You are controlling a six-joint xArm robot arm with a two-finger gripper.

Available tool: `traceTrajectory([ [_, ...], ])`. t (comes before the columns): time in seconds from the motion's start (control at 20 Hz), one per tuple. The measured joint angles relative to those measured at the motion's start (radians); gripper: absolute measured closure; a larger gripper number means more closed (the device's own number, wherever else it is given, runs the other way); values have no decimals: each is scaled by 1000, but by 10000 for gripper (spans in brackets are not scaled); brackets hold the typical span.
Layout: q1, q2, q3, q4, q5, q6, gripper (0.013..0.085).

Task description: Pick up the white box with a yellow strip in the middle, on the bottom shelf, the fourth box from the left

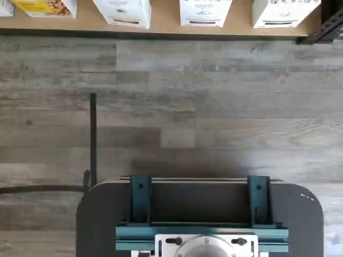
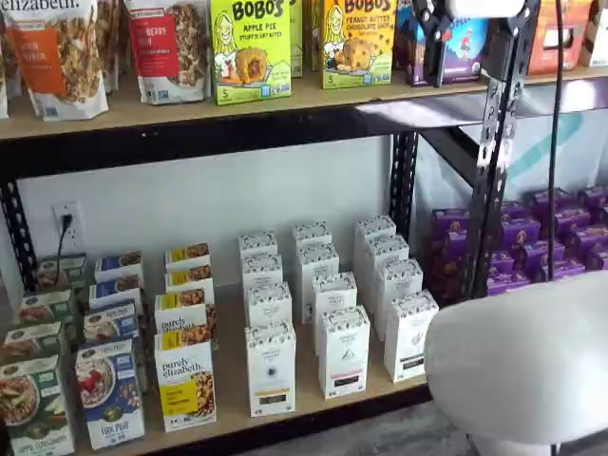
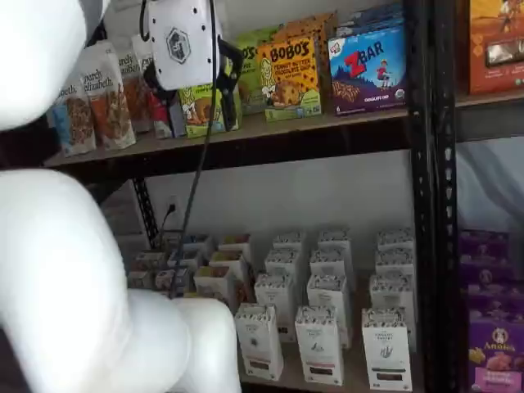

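Note:
The white box (image 2: 271, 369) stands at the front of its row on the bottom shelf (image 2: 231, 385), right of a "purely elizabeth" carton (image 2: 186, 384). It also shows in a shelf view as the white box (image 3: 259, 341), and in the wrist view as the white box (image 1: 123, 12) on the tan board. Its yellow strip is too small to make out. My gripper (image 3: 192, 88) hangs high up, level with the upper shelf and far above the box. It is open, with a Bobo's box visible between the black fingers. Both fingers show at a shelf view's top edge.
More white cartons (image 2: 343, 351) stand in rows to the right, and green and blue boxes (image 2: 110, 391) to the left. Black uprights (image 2: 489, 161) frame the bay, with purple boxes (image 2: 532, 242) beyond. The white arm (image 3: 65, 278) fills the foreground. A dark mount with teal brackets (image 1: 199, 214) sits over the grey wood floor.

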State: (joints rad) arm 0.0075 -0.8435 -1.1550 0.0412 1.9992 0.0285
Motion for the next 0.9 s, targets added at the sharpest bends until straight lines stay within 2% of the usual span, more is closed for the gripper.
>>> traceTrajectory([
  [0.05,-15,1,0,17,2,-7,130],
  [0.1,-58,2,0,61,6,-27,130],
  [0.15,-74,1,1,82,7,-36,130],
  [0.3,-76,0,6,88,0,-39,130],
  [0.6,-43,-9,55,61,-53,-23,130],
  [0.9,21,-26,158,26,-142,24,130],
])
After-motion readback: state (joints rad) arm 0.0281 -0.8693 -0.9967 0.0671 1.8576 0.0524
